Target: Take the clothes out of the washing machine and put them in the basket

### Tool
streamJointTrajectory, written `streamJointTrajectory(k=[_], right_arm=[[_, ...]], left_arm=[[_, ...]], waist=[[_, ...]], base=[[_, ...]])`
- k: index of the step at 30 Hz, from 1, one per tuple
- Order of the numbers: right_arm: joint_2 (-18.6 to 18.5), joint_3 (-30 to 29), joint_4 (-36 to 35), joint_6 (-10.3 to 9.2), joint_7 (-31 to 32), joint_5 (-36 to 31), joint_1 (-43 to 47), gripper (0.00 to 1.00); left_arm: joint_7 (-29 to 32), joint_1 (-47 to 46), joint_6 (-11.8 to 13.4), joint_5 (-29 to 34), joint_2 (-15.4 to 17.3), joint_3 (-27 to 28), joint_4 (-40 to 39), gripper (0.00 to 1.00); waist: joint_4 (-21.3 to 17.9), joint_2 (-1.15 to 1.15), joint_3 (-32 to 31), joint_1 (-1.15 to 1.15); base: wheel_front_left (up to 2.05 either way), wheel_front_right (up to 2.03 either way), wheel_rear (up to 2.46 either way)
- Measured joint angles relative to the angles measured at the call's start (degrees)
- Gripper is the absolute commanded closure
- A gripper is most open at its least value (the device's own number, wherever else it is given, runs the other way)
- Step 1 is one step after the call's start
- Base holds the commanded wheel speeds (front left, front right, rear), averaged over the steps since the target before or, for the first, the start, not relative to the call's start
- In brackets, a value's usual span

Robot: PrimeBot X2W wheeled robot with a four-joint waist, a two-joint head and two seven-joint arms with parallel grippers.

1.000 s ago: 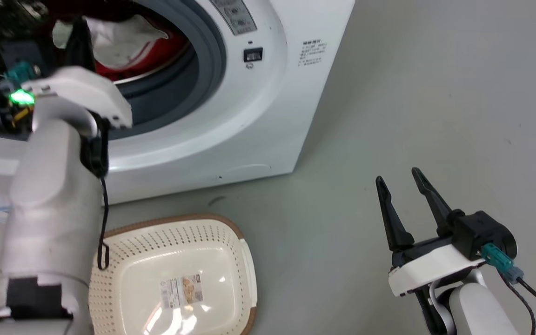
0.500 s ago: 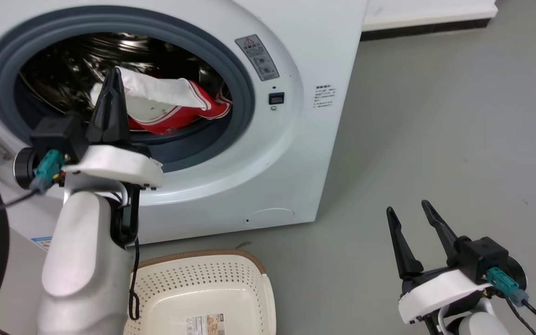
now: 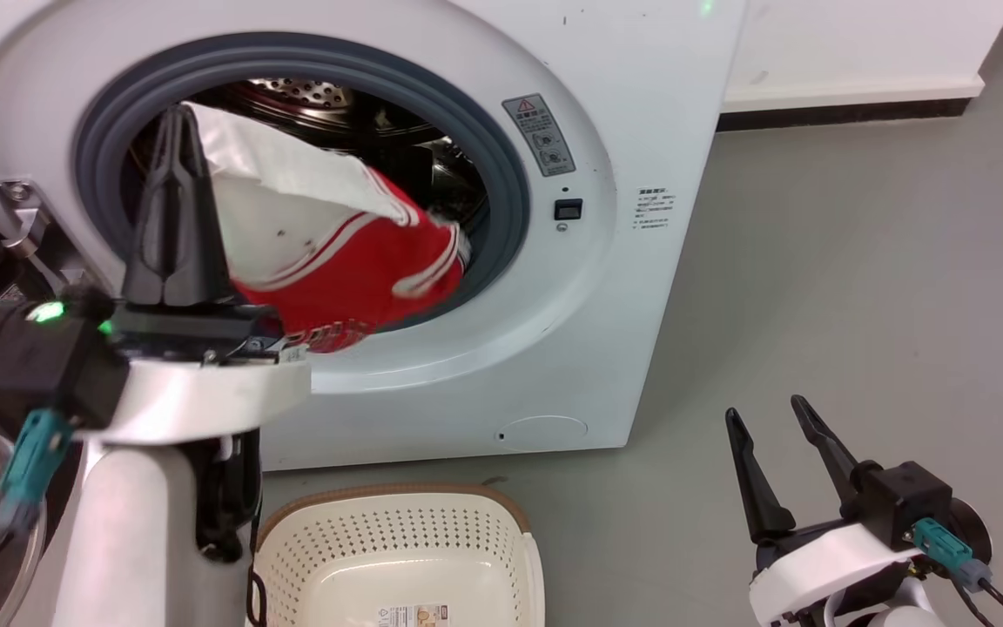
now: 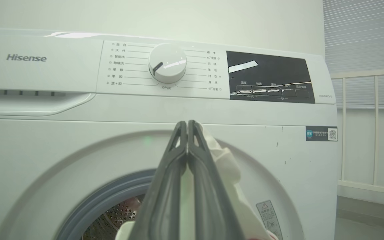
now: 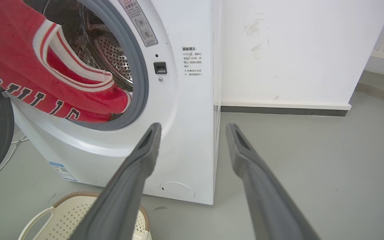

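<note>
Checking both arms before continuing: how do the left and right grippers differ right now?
The left gripper is shut on the clothes; the right gripper is open and empty. The left gripper is up at the washing machine porthole, with the garment hanging from it; the right gripper is low over the floor, right of the basket. Both have two long dark fingers.

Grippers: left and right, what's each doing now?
Left gripper: shut on the soft red-and-white fabric clothes.
Right gripper: open, holding nothing.
</note>
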Motion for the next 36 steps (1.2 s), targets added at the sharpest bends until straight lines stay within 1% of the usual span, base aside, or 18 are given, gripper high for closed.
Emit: streamJointTrajectory(k=[6,7,10,13,18,23,25,30,36], right_arm=[[0.0,-0.1,-0.7,0.00,0.5,-0.2,0.2,0.00],[0.0,0.1,-1.0,0.00,0.7,-0.3,0.3,0.00],[0.0,0.1,-1.2,0.00,0.8,-0.4,0.3,0.00],[0.0,0.2,-1.3,0.00,1.0,-0.6,0.5,0.00],[0.0,0.3,-1.8,0.00,1.0,-0.6,0.6,0.00],[0.0,0.5,-2.4,0.00,1.0,-0.6,-0.2,0.00],[0.0,0.5,-2.5,0.00,1.0,-0.6,-0.5,0.00],[0.0,0.7,-2.7,0.00,0.9,-1.0,-1.8,0.00],[0.0,1.9,-2.7,0.00,0.3,-0.9,-4.5,0.00]], left_arm=[[1.4,3.5,1.0,0.6,0.2,-0.2,-11.8,1.00],[2.4,5.8,1.5,0.8,0.1,-0.6,-15.3,1.00],[2.9,8.3,2.1,0.3,-0.2,-0.8,-17.3,1.00],[3.9,11.6,2.2,-0.4,-0.6,-1.7,-17.0,1.00],[5.1,17.6,2.9,-2.0,-1.4,-3.3,-10.1,1.00],[3.3,20.5,3.3,-4.4,-2.1,-4.5,1.4,1.00],[1.9,20.4,3.2,-5.2,-2.3,-5.0,5.6,1.00],[-0.4,17.1,1.6,-6.4,-2.6,-5.7,14.2,1.00],[-1.9,12.6,0.1,-7.0,-2.7,-6.5,28.1,1.00]], waist=[[1.2,0.00,-0.1,0.00],[1.6,0.00,-0.1,0.00],[1.9,0.00,0.0,0.00],[2.2,0.00,0.1,0.00],[2.5,0.00,1.0,0.01],[2.6,0.00,3.3,0.01],[2.6,0.00,4.4,0.01],[2.6,0.00,7.7,0.02],[2.1,0.00,12.4,0.02]], base=[[0.00,0.00,0.00],[0.00,0.00,0.00],[0.00,0.00,0.00],[0.00,0.00,0.00],[0.00,0.00,0.00],[0.00,0.00,0.00],[0.00,0.00,0.00],[0.00,0.00,0.00],[0.00,0.00,0.00]])
